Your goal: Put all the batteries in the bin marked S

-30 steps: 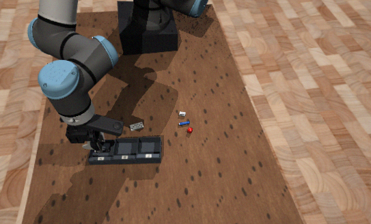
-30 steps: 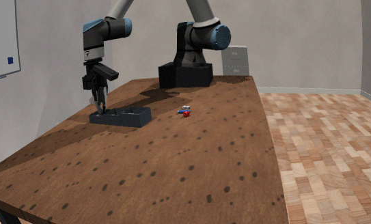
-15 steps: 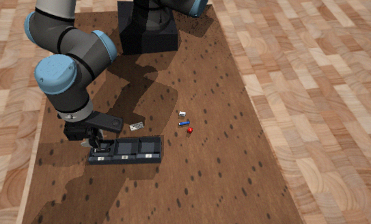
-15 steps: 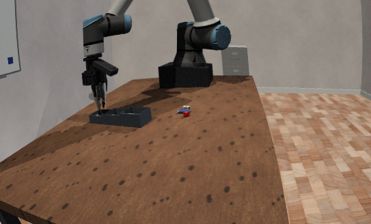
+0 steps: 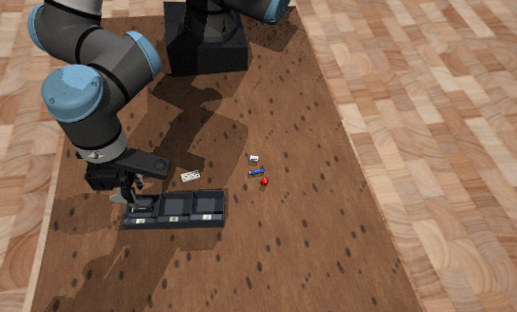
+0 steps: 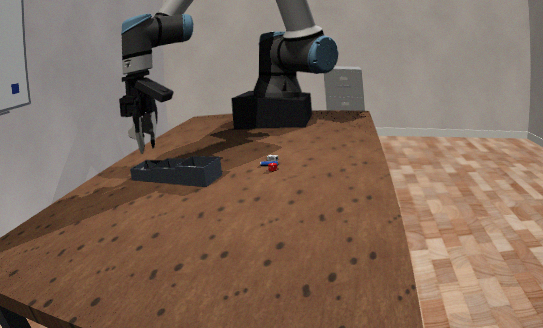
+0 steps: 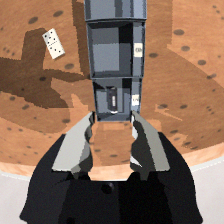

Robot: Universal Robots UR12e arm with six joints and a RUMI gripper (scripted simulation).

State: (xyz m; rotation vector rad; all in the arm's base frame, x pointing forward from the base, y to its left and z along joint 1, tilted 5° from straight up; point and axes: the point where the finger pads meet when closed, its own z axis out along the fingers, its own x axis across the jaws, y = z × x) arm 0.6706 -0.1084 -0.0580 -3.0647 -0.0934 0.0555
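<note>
A dark bin row [image 5: 190, 223] [image 6: 180, 176] [image 7: 91, 50] with three compartments stands upright on the table, each with a small white label on its front wall. I cannot read the labels. A small dark battery [image 7: 113, 98] lies in the end compartment nearest my gripper. My gripper [image 7: 112, 111] [image 5: 132, 199] [image 6: 146, 142] hangs just above that end compartment. Its fingers are apart and nothing is between them.
A white domino [image 5: 189, 176] [image 7: 53, 43] lies on the table just behind the bins. To the right lie a small white piece [image 5: 253, 158] [image 6: 273, 158], a blue rod [image 5: 256, 171] [image 6: 266, 163] and a red piece [image 5: 265, 181] [image 6: 273, 168]. The robot base [image 5: 205, 43] stands at the back.
</note>
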